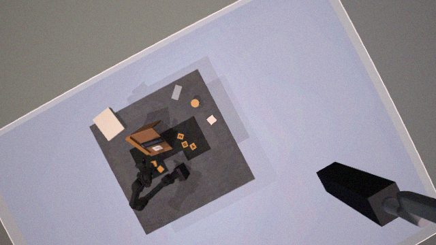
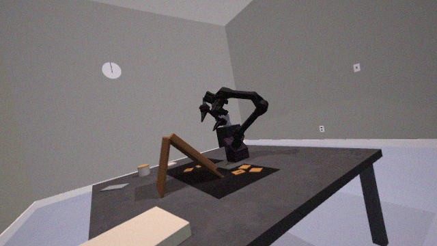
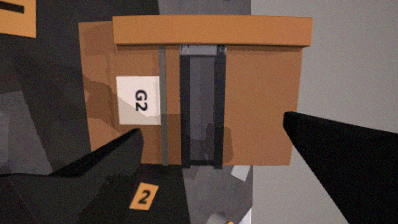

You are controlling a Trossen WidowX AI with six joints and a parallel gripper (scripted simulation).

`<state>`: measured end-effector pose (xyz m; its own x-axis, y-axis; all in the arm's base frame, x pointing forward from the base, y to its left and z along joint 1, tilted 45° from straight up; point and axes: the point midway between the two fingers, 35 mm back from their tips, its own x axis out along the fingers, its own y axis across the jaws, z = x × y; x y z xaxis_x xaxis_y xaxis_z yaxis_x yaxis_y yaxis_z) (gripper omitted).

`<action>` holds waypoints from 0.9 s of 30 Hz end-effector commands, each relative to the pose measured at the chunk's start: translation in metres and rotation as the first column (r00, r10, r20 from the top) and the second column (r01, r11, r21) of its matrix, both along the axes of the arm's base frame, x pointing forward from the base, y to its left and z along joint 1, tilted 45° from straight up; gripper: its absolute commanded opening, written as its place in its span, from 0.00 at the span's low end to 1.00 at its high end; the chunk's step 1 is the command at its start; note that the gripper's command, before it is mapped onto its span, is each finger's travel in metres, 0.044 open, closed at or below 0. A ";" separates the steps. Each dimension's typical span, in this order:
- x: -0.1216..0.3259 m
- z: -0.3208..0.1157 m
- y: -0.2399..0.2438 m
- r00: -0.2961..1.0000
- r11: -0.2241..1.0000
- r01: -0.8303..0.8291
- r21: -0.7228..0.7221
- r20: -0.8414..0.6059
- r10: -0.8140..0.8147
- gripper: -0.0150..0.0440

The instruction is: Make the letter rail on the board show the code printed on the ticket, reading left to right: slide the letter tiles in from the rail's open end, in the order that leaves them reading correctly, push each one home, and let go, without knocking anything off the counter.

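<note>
The brown sloped board [image 1: 143, 133] [image 2: 194, 154] [image 3: 262, 100] carries a white ticket [image 1: 157, 148] [image 3: 139, 85] reading G2. The dark letter rail [image 1: 151, 142] [image 3: 201, 100] beside it shows no tile. My gripper [image 2: 208, 124] [image 3: 213, 127] is open and empty, above the board's near side. A 2 tile [image 1: 180, 136] [image 3: 144, 196], a G-like tile [image 1: 184, 144] and an A tile [image 1: 193, 146] lie on one side of the board. Several orange tiles [image 1: 160, 169] [image 2: 256, 169] lie on the other side; one [image 3: 17, 22] is cut off in the wrist view.
A large pale box [image 1: 109, 124] [image 2: 153, 227] stands by the counter corner beyond the board. A cup with an orange top [image 1: 195, 103] [image 2: 143, 170], a grey flat piece [image 1: 176, 92] [image 2: 115, 187] and a small white square [image 1: 211, 120] lie toward the opposite side.
</note>
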<state>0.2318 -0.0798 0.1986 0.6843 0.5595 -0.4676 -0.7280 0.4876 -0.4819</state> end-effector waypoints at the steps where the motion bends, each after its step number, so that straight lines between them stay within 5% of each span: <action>1: -0.001 0.007 0.002 0.999 0.998 0.046 -0.042 -0.022 -0.047 1.00; 11: -0.001 0.007 0.002 0.999 0.998 0.046 -0.042 -0.022 -0.047 1.00; 13: 0.002 0.001 -0.002 0.996 0.998 0.060 -0.019 -0.060 -0.061 0.91; 15: 0.008 -0.018 -0.014 0.982 0.994 0.102 0.038 -0.164 -0.094 0.83; 27: 0.024 -0.168 -0.057 0.591 0.862 0.473 0.181 -0.791 -0.158 0.83</action>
